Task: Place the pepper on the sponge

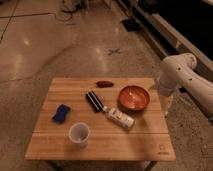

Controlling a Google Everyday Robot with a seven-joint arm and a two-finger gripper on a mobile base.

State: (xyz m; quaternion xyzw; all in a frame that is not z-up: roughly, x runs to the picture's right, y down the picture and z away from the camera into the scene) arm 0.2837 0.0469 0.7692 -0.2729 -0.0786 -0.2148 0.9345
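Wooden table (150, 145) holds the dark red pepper (104, 83) at its far edge, well apart from the blue sponge (61, 113) at left; the pepper is not on the sponge; the gripper (167, 106) hangs beside the table's right edge, open, gripping neither.

Robot arm (177, 70): white, cut off by the right edge. The gripper shows, open, beside the table's right edge.

Wooden table (115, 145): legs cut off by the bottom edge. The small mark at its near right corner (162, 148) is too small to read.

White bottle (119, 118): label blurred, unreadable.

Black bar (93, 100): cannot tell what kind of thing it is.

Pepper (104, 83): stem too small to make out.

Floor cables (70, 7): cut off by the top edge.

Dark object on the floor (131, 24): too dim to identify.
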